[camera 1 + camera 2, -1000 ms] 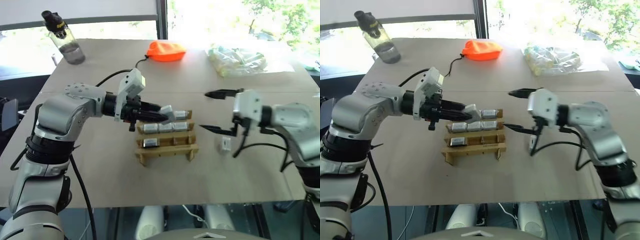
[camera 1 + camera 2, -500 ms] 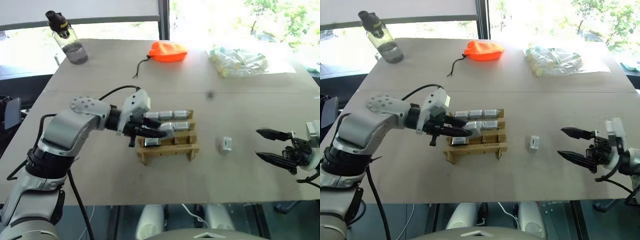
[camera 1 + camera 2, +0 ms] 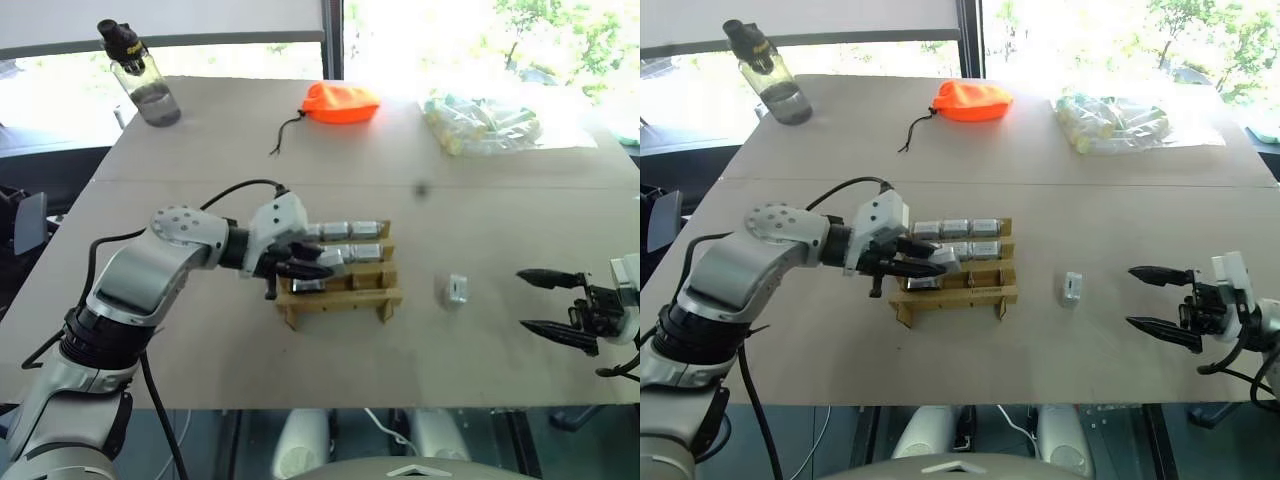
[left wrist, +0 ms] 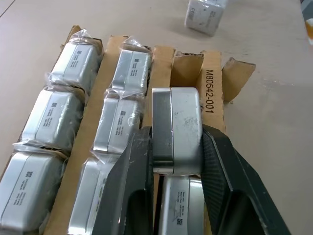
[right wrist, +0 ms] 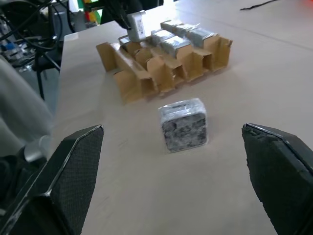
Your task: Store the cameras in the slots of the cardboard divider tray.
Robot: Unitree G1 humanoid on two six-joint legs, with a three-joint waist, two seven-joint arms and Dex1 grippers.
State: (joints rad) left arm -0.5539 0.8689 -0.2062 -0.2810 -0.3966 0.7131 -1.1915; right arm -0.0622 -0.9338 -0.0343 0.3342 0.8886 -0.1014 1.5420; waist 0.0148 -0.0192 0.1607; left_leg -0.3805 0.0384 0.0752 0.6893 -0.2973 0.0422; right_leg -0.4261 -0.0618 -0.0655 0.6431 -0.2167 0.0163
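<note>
The cardboard divider tray (image 3: 340, 299) sits mid-table, with several wrapped silver-grey cameras (image 4: 66, 110) filling its back and middle rows and one in the front row. My left gripper (image 3: 322, 268) is shut on a bare silver-grey camera (image 4: 183, 122) with a dark side, held just above the tray's front row. One more wrapped camera (image 3: 455, 289) lies loose on the table to the right of the tray. Well to the right of it, my right gripper (image 3: 522, 298) stands open and empty, pointing toward it.
At the table's far side stand a water bottle (image 3: 140, 85), an orange drawstring pouch (image 3: 340, 102) with a black cord, and a clear bag of pale tubes (image 3: 483, 122). The table's front edge (image 3: 330, 408) runs close below the tray.
My left gripper has sunk with its camera toward the tray's front row. The right gripper has swung from beside the loose camera out to the right and lower, staying open.
</note>
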